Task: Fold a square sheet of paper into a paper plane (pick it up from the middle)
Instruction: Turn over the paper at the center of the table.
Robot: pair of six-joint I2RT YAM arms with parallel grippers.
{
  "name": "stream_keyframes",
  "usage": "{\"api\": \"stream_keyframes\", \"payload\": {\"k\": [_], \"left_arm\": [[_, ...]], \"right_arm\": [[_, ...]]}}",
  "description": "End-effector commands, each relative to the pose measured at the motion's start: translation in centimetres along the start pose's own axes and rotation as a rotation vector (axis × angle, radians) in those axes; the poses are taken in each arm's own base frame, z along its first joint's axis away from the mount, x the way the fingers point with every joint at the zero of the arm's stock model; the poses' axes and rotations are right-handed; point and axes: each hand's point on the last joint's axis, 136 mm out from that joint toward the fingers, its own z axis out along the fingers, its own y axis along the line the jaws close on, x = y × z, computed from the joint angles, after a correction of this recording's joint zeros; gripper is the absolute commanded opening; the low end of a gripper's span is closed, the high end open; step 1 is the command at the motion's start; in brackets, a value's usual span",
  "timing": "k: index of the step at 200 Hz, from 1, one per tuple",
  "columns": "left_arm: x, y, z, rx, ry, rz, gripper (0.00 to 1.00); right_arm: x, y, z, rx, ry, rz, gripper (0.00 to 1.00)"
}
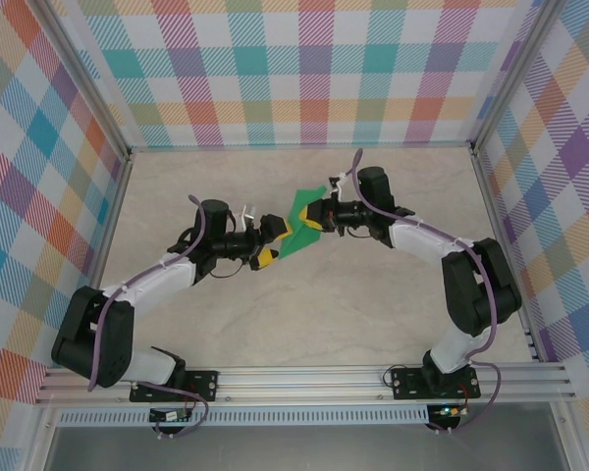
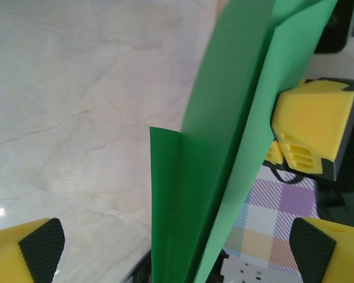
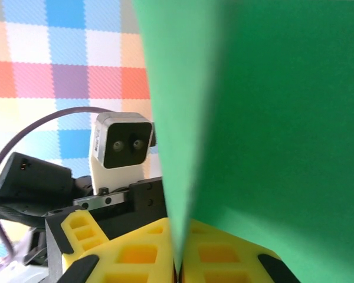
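Both arms reach inward, elbows bent outward, and their wrists meet over the middle of the worktop (image 1: 373,314). The right gripper (image 3: 177,259) is pressed together, pinching the folded green plane (image 2: 224,118) along one edge. The left gripper (image 1: 274,241) is spread wide. It straddles the plane's other end, and neither finger touches the plane.

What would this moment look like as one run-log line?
left gripper: open, around paper | right gripper: shut on paper | paper: folded, off table
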Motion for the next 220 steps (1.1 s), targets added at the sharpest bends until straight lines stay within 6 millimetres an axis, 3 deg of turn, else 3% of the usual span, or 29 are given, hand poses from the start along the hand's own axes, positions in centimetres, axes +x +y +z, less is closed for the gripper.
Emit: {"api": "stream_keyframes", "payload": {"k": [1, 20, 56, 103, 127, 158, 184, 220], "left_arm": [[0.2, -3.8, -1.1, 0.142, 0.011, 0.069, 1.00], [0.1, -4.5, -1.3, 0.166, 0.002, 0.080, 0.99], [0.0, -5.2, -1.0, 0.195, 0.016, 0.086, 0.85], [0.1, -4.9, -0.9, 0.183, 0.019, 0.100, 0.40], [0.0, -4.5, -0.8, 0.170, 0.008, 0.102, 0.25], [-0.3, -3.1, -0.6, 0.102, -0.005, 0.098, 0.10], [-0.4, -1.3, -0.7, -0.012, -0.013, 0.100, 0.08], [-0.8, 4.0, -3.7, -0.460, -0.051, 0.135, 0.08]], "right_arm": [[0.5, 2.2, 0.2, -0.082, 0.079, -0.004, 0.10], [1.0, 2.8, 0.5, -0.104, 0.106, 0.004, 0.10], [2.5, 3.1, 1.0, -0.133, 0.157, 0.018, 0.11], [2.8, 2.9, 1.2, -0.119, 0.166, 0.019, 0.13], [2.9, 2.4, 1.1, -0.082, 0.166, 0.015, 0.16], [2.6, 1.4, 0.1, 0.015, 0.117, 0.006, 0.32], [1.8, 0.2, -2.0, 0.140, 0.026, -0.008, 0.47], [1.0, -2.3, -5.7, 0.430, -0.124, -0.083, 0.67]]}}
